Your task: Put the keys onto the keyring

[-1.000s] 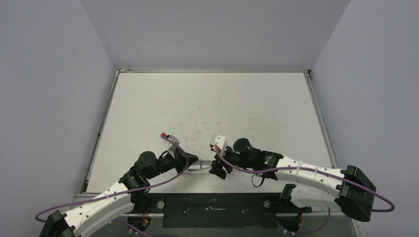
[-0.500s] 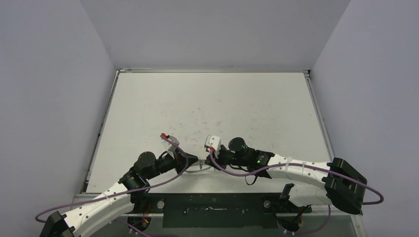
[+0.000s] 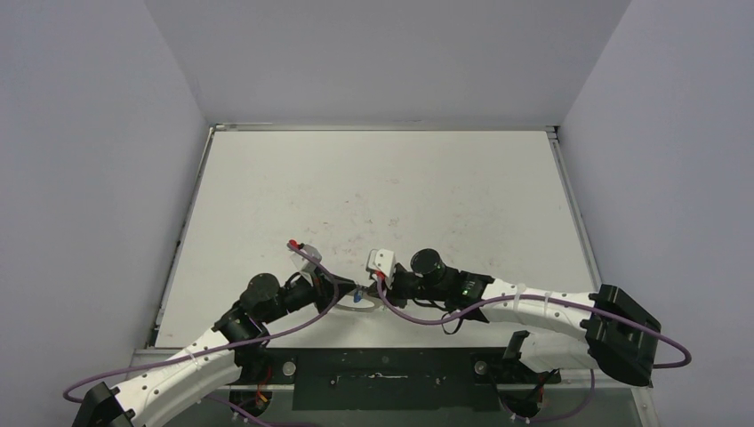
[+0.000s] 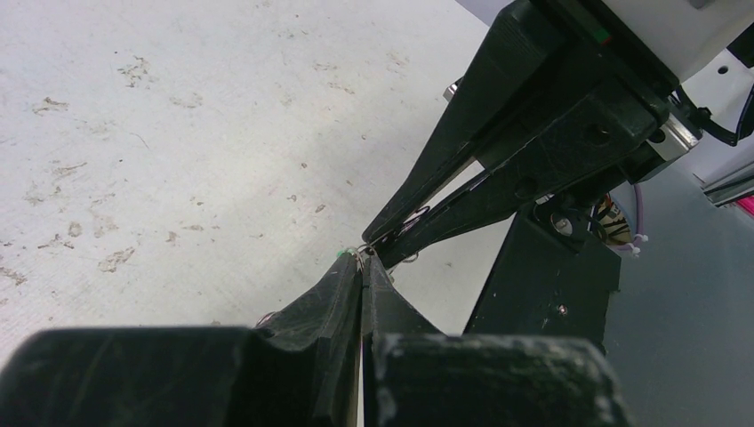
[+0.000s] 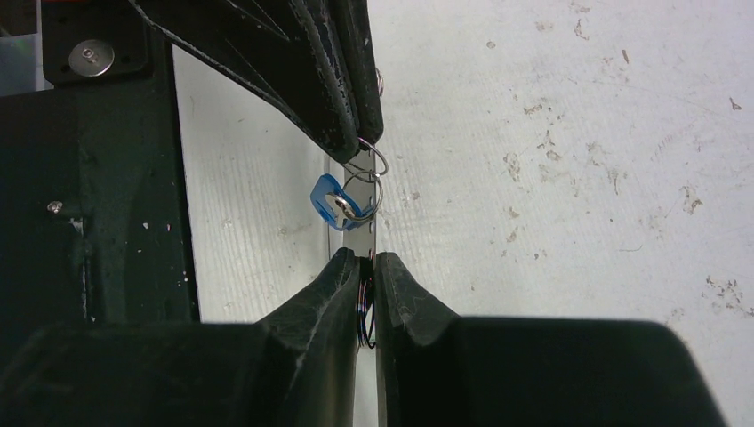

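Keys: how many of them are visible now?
2. The blue key hangs between the left end effector and the right end effector. Of the green key only a speck shows, at the left one's tip; the rest is hidden.

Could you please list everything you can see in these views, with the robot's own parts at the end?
table: one, white and scuffed, filling the middle of the overhead view.
walls: pale grey, on three sides of the table.
blue key: one, blue tag with a silver blade, hanging between the two hands' tips.
wire rings: at least two small silver loops, at the blue key's top.
green key: only a green speck shows, at the left hand's tip.
cables: two, purple, along the arms.
arms: two, white and black, meeting near the table's front edge.
left hand: black, shut, pinching the wire rings.
right hand: black, closed on a thin wire loop.
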